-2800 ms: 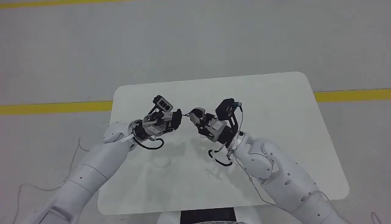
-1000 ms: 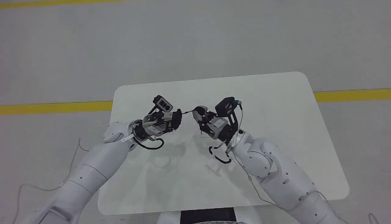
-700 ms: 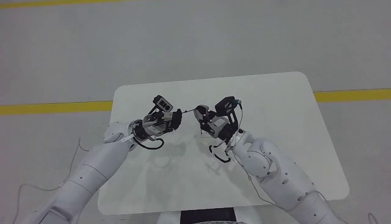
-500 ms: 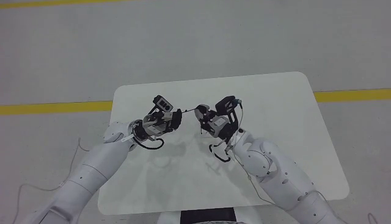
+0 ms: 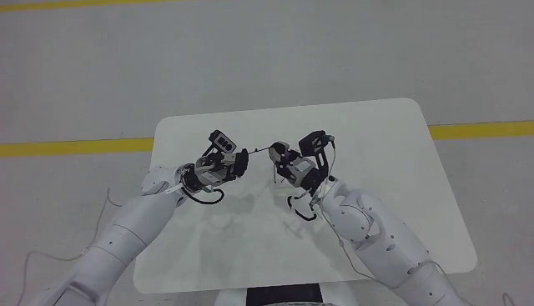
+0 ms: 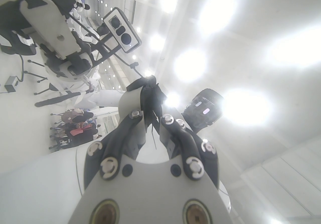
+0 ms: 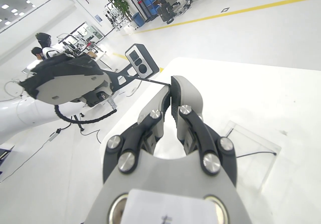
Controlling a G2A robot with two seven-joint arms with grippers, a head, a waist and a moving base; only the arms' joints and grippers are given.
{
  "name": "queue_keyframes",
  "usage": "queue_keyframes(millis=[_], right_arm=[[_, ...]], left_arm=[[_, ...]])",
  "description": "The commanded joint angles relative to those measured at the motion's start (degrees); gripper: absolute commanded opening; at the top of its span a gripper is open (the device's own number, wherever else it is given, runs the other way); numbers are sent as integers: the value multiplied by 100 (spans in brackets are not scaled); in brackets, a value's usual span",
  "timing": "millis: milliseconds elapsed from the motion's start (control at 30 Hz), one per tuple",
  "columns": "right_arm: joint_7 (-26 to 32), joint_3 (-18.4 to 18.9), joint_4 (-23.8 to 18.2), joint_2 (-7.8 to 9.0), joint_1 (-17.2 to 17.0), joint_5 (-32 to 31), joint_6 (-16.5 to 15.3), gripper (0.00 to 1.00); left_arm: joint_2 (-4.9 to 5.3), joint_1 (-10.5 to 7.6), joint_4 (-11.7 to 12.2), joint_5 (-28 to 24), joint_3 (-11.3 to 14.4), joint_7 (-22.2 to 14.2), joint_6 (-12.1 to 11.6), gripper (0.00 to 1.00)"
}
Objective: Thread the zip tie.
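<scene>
A thin black zip tie (image 5: 257, 149) stretches in the air between my two grippers, above the white table (image 5: 384, 139). My left gripper (image 5: 239, 160) is shut on one end of it; in the left wrist view the fingertips (image 6: 140, 84) pinch it, the tail (image 6: 153, 137) hangs between the fingers and the strap (image 6: 138, 71) runs off toward the other arm. My right gripper (image 5: 274, 150) is shut on the other end. In the right wrist view its jaws (image 7: 170, 90) hold the strap (image 7: 153, 81), which leads to the left gripper (image 7: 65, 79).
A clear shallow tray (image 7: 260, 139) lies on the table beside the right gripper, with another black zip tie (image 7: 255, 153) in it. The table's far edge (image 7: 130, 119) runs some way beyond both grippers. Bare tabletop lies to the right.
The right gripper has drawn a little away from the left one, so more strap shows between them. The left arm has kept still.
</scene>
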Motion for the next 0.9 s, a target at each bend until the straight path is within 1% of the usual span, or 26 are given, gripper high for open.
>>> queue_keyframes(millis=[0,333,500,733,867], right_arm=[[-5,15,4,-3,-12,21,-6,100],[-3,139,50,-12,-75,240,-105,100],[16,349,85,11,-168,443,-170,100],[175,888,29,98,-427,939,-531,100],[325,1220,-11,153,-586,1354,-861,100]], left_arm=[[0,0,0,0,0,0,0,0],[0,0,0,0,0,0,0,0],[0,0,0,0,0,0,0,0],[0,0,0,0,0,0,0,0],[0,0,0,0,0,0,0,0]])
